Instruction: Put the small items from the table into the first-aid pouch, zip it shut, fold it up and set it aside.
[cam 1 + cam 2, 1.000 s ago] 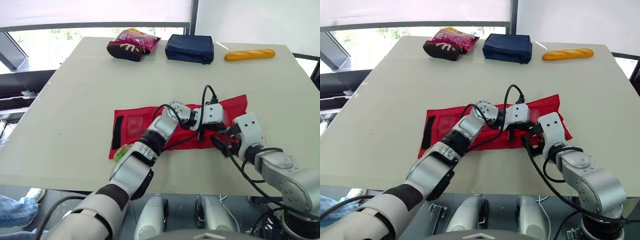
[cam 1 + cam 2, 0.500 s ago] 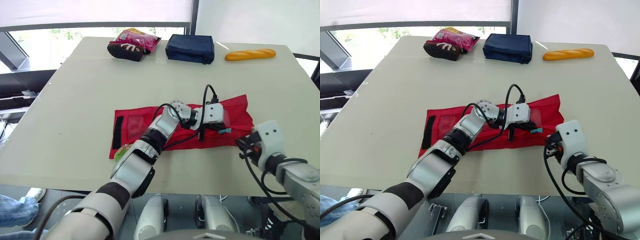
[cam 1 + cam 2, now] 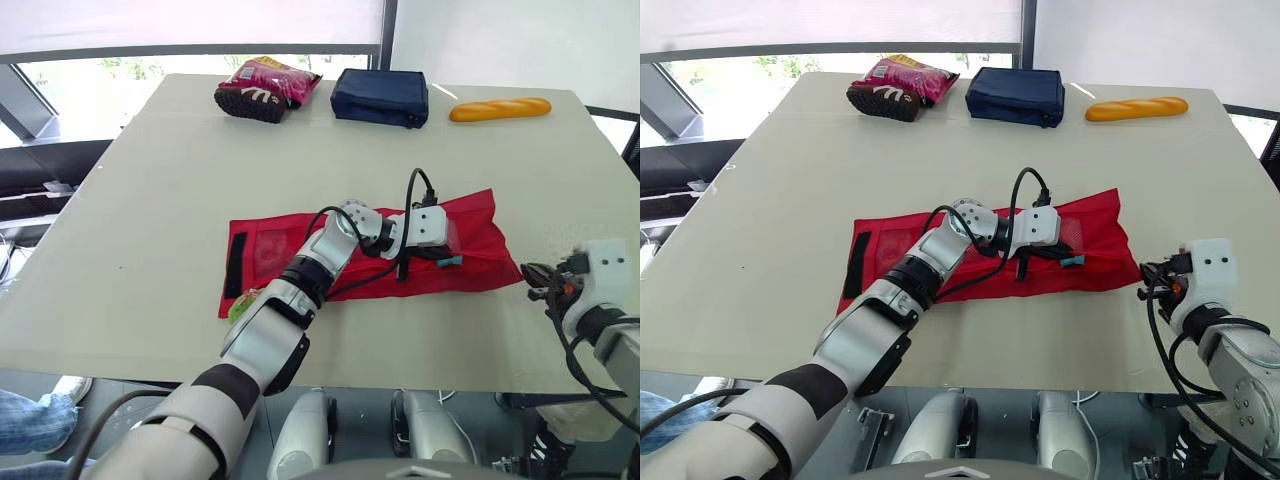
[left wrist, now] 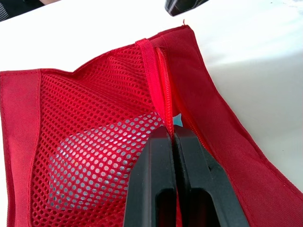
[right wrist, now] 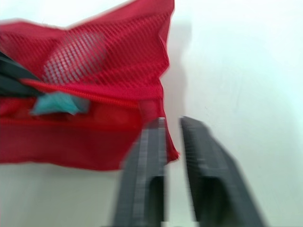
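Left wrist view: your left gripper has jaws clamped on the pouch; right gripper jaws slightly apart, empty.

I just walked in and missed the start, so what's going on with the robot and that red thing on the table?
The robot is working on the red first-aid pouch spread flat on the table. Its left gripper is shut on the zipper seam, beside a mesh pocket holding a pale item. Its right gripper is nearly shut and empty, just off the pouch's right end.
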{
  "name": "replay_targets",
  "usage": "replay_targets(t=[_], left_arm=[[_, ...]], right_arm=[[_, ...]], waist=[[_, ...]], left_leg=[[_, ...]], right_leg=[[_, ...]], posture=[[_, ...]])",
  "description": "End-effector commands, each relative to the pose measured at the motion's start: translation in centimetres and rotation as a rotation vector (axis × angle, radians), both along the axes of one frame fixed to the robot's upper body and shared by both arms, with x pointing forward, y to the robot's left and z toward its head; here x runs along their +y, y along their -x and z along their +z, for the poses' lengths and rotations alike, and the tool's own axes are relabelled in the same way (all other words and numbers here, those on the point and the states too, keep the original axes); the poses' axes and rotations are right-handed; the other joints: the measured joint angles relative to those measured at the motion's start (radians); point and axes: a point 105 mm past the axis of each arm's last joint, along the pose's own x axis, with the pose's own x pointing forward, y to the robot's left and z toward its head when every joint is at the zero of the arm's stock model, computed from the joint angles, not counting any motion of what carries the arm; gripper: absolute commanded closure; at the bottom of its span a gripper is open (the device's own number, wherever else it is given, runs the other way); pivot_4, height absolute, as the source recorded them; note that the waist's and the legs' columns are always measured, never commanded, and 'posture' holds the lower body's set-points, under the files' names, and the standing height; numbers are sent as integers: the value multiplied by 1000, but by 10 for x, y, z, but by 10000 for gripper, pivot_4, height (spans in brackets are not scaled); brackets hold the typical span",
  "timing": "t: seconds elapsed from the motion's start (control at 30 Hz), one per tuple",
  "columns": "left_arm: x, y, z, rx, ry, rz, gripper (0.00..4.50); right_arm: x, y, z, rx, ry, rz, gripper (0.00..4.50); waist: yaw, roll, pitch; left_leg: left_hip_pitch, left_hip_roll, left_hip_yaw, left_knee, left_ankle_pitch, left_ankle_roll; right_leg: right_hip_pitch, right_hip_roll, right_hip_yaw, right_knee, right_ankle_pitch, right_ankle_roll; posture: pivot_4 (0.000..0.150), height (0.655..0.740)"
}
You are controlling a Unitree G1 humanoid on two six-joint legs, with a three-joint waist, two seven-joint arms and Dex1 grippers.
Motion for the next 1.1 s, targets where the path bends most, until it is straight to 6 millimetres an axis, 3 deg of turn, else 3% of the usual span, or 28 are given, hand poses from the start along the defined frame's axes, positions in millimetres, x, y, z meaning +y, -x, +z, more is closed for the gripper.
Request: replay_targets(t=[0.03, 0.07, 0.13, 0.17, 0.2, 0.5, 0.63, 0.67, 0.87, 0.97, 1.1], left_arm=[[-4, 3, 12, -36, 43, -30, 45000], [-4, 3, 12, -36, 42, -32, 45000], [-4, 4, 13, -37, 42, -35, 45000], [-4, 4, 13, -37, 43, -36, 45000], [-5, 4, 13, -38, 43, -37, 45000], [-6, 5, 17, -45, 53, -48, 45000], [-5, 9, 24, -6, 82, -81, 45000], [-5, 10, 26, 12, 90, -84, 38727], [4, 13, 47, 76, 174, -89, 12752], [20, 22, 62, 122, 241, -138, 740], [50, 37, 76, 166, 304, -179, 740]], right_arm=[[3, 6, 1, -12, -55, 50, 20944], [5, 8, -1, -2, -70, 64, 14248], [7, 7, -9, 23, -98, 64, 9396], [7, 5, -13, 34, -109, 62, 2605], [8, 3, -16, 41, -130, 58, 1084], [13, -17, -25, 40, -242, 89, 1084], [13, -21, -23, 21, -251, 84, 13112], [14, -21, -23, 20, -250, 87, 17604], [15, -22, -23, 17, -253, 87, 44702], [13, -20, -23, 21, -261, 78, 45000], [5, -16, -24, 24, -277, 24, 45000]], waist=[[0, 0, 0], [0, 0, 0], [-1, 0, 0], [-1, 0, 0], [-2, 0, 0], [-1, 0, 0], [-1, 0, 0], [-2, 0, 0], [-2, 0, 0], [-7, 0, 0], [-7, 1, 0]], left_leg=[[0, 0, 0, 0, 0, 0], [0, 0, 0, 0, 0, 0], [0, 0, 0, 0, 0, 0], [0, 0, 0, 0, 0, 0], [1, 0, 1, 0, 0, 0], [1, 0, 1, 0, 0, 0], [1, 0, 1, 0, 0, 0], [1, 0, 1, 0, 0, 0], [1, 0, 1, 0, 0, 0], [1, 0, 1, 0, 0, 0], [2, 4, 3, 0, 0, 0]], right_leg=[[0, 0, 0, 0, 0, 0], [0, 0, 0, 0, 0, 0], [0, 0, 0, 0, 0, 0], [0, 0, 0, 0, 0, 0], [0, 0, 1, 1, 0, 0], [0, 0, 1, 1, 0, -1], [0, 0, 1, 1, 0, 0], [0, 0, 1, 1, 0, 0], [0, 0, 2, 1, 0, 0], [0, 0, 2, 2, 0, -1], [-1, 1, 4, 4, 0, -1]], posture=[[1500, 7164], [1500, 7164], [1500, 7164], [1500, 7164], [1500, 7164], [1500, 7164], [1500, 7164], [1500, 7164], [1500, 7164], [1500, 7164], [1500, 7164]])
